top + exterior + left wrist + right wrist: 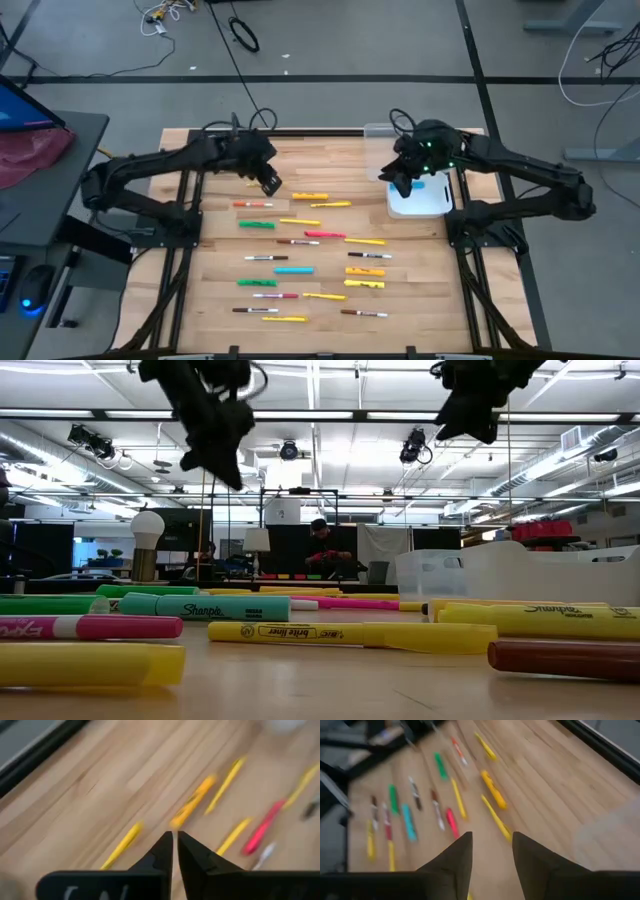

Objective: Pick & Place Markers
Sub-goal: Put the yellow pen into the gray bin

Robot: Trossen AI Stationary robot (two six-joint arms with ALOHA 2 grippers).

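left end effector (pixel 270 183) nearly closed, empty, above the worktop's far left | right end effector (pixel 401 184) partly open, empty, over the clear plastic bin (pixel 420 205) | thin and thick coloured plastic markers (pixel 310 250) lie scattered mid-worktop (pixel 200 330), just beside one another — risk: descending fingers nudge a neighbour, or a round barrel rolls and slips

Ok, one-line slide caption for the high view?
Both arms raised over the table: left pincer shut above scattered markers, right pincer open beside the bin.
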